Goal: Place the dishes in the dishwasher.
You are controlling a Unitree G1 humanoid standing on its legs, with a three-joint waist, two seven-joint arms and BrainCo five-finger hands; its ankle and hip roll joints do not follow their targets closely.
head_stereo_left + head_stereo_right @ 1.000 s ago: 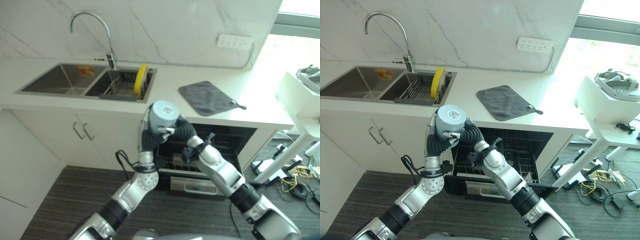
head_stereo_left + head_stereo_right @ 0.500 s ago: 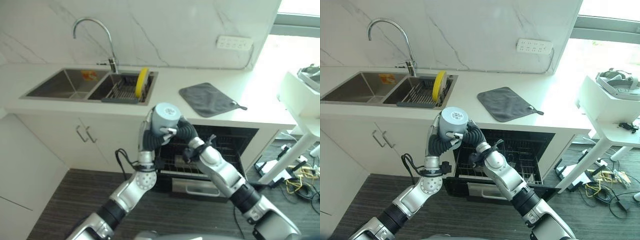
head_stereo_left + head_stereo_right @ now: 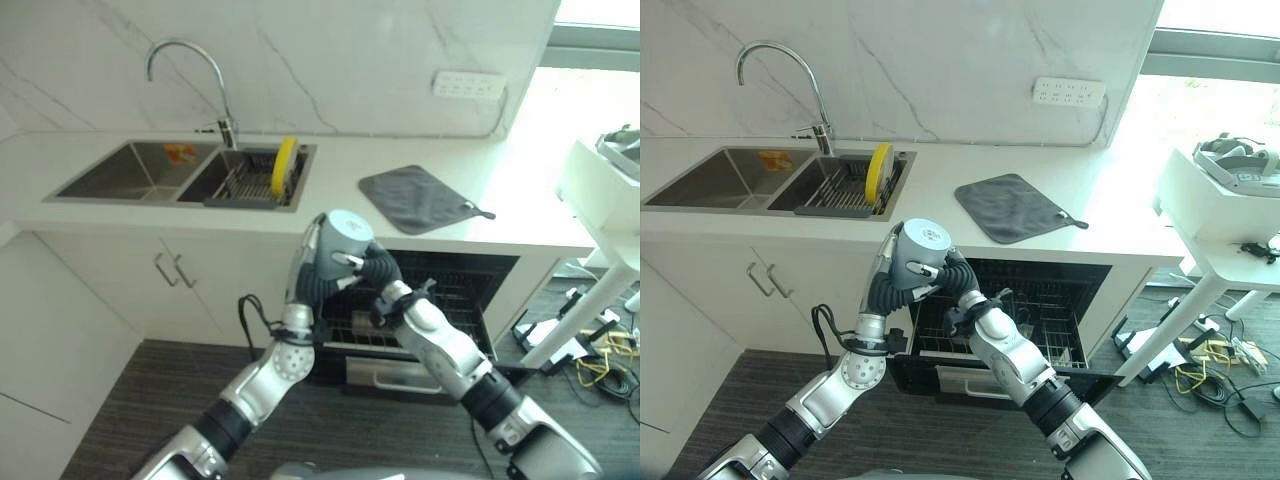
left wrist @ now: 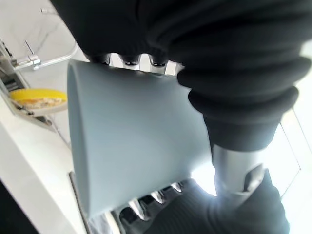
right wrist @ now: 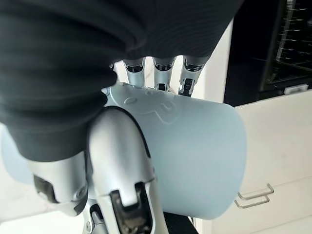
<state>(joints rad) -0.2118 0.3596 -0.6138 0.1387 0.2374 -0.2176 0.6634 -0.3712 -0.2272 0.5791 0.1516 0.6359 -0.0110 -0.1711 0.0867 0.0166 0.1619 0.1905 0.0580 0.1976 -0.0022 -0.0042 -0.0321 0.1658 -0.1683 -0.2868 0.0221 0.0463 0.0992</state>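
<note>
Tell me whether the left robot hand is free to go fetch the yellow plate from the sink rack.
Probably not yet. The left robot hand is letting go of the pale blue cup, which the right robot hand grips. The yellow plate stands unobstructed in the sink rack.

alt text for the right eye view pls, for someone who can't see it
The right robot hand, with the left hand open beside it, holds a pale blue-grey cup above the open dishwasher under a white counter. A yellow plate stands in the sink rack; a grey cloth lies on the counter.
</note>
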